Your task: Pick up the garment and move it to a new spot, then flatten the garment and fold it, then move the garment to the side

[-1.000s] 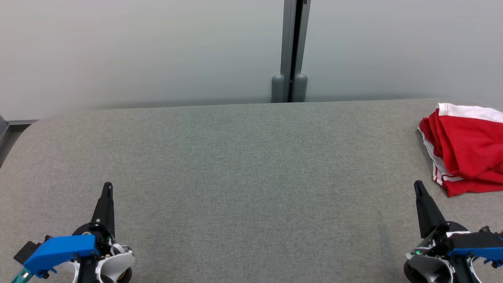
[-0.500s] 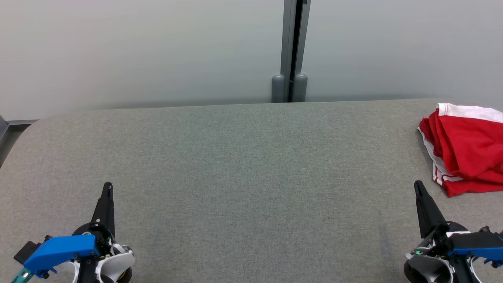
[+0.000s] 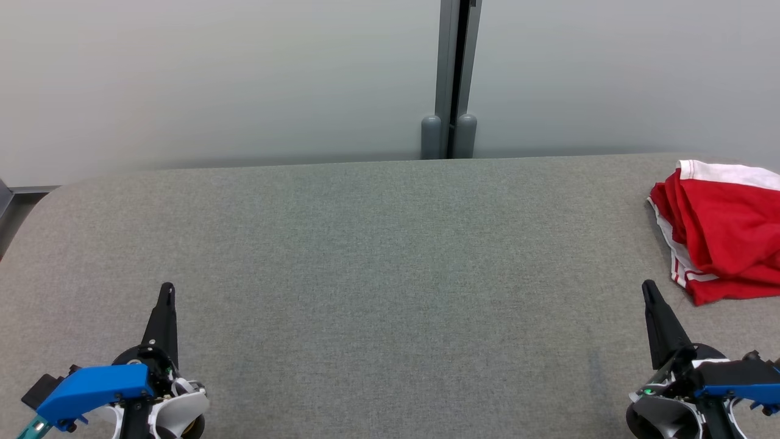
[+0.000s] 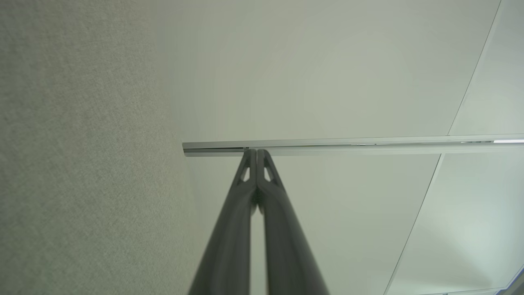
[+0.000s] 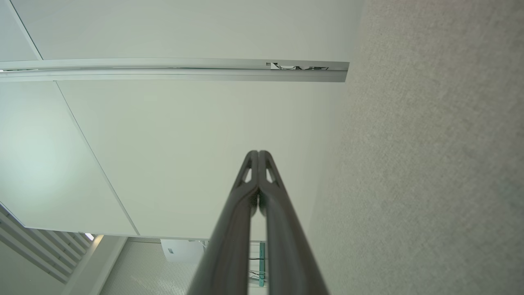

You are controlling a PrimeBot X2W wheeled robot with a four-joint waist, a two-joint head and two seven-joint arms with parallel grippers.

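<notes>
Two closed, empty: left gripper (image 3: pixel 166 291), right gripper (image 3: pixel 648 289). Advised: open right, pinch red garment (image 3: pixel 725 238) at nearest fold.

The left gripper (image 3: pixel 166 286) has long, tapering black fingers on a black-and-white wrist with a blue housing (image 3: pixel 94 384). The right gripper (image 3: pixel 648 285) matches, with a small green light (image 3: pixel 649 391).

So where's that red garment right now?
In the head view the red garment lies crumpled at the right edge of the grey table, just beyond the right gripper, which isn't touching it.
</notes>
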